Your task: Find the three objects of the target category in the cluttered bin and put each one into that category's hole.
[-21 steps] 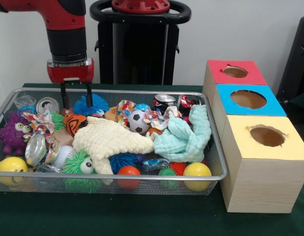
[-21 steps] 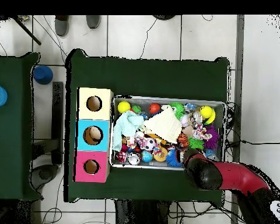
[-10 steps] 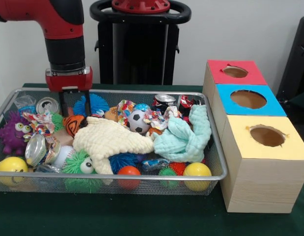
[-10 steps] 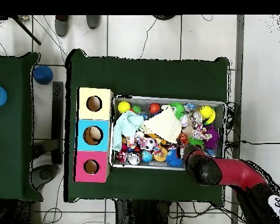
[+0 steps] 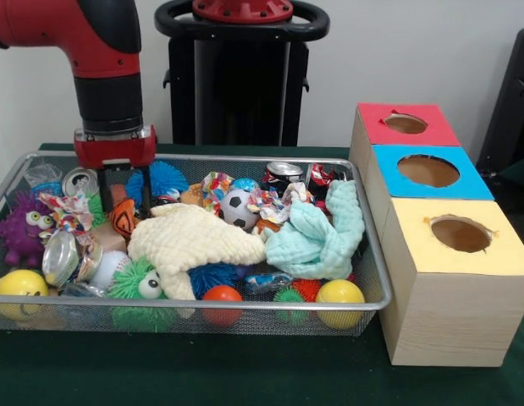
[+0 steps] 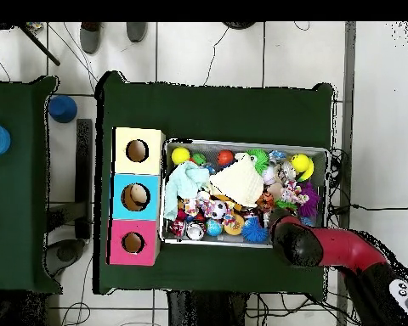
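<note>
Gripper is found lowered into the far left part of the bin, with its two fingers spread fairly wide and nothing held between them. In the overhead view it is hidden beneath the arm, so its state is taken from the front view alone.

An orange ball with black markings lies just below and between the fingers. It is judged to be the item in hand, though the target category is not stated and cannot be confirmed from the pictures. The ball is wedged against a cream cloth on one side and a can and a patterned rag on the other. A blue spiky ball sits just beside the right-hand finger.

Handling is assessed as follows. The ball is expected to be light and somewhat soft, with a smooth skin that may slip or roll if pinched off-centre. It should be taken across its widest part, with the fingers set low enough to pass its middle. The cloth edge is liable to be caught along with it, and the rag could be dragged up too. The spiky ball may be nudged aside without harm.

Three holes, red, blue and yellow, stand well apart from the ball, beyond the bin's other end.
</note>
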`<state>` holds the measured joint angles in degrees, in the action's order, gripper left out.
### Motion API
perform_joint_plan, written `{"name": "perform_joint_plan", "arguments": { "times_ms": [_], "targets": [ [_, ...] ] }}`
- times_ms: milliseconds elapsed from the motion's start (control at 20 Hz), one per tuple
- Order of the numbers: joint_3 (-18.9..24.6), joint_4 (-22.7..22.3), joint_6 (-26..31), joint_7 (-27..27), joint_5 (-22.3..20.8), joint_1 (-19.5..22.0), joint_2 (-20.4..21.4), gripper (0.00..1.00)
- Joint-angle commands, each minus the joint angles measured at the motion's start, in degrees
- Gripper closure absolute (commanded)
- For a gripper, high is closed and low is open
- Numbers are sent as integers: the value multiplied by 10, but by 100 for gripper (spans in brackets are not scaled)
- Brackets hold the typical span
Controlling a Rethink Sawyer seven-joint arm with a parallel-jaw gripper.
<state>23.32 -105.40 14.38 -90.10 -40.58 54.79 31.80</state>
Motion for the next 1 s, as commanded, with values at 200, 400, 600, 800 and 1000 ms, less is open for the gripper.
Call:
{"name": "perform_joint_plan", "arguments": {
  "times_ms": [200,400,600,800,1000],
  "targets": [
    [20,54,-58,-5,-52,12,-43,0],
    [22,55,-60,-4,-55,15,-46,0],
    [23,55,-63,-5,-59,15,-46,0],
    [34,52,-71,1,-69,23,-49,0],
    [45,50,-72,3,-70,33,-53,100]
  ]
}}
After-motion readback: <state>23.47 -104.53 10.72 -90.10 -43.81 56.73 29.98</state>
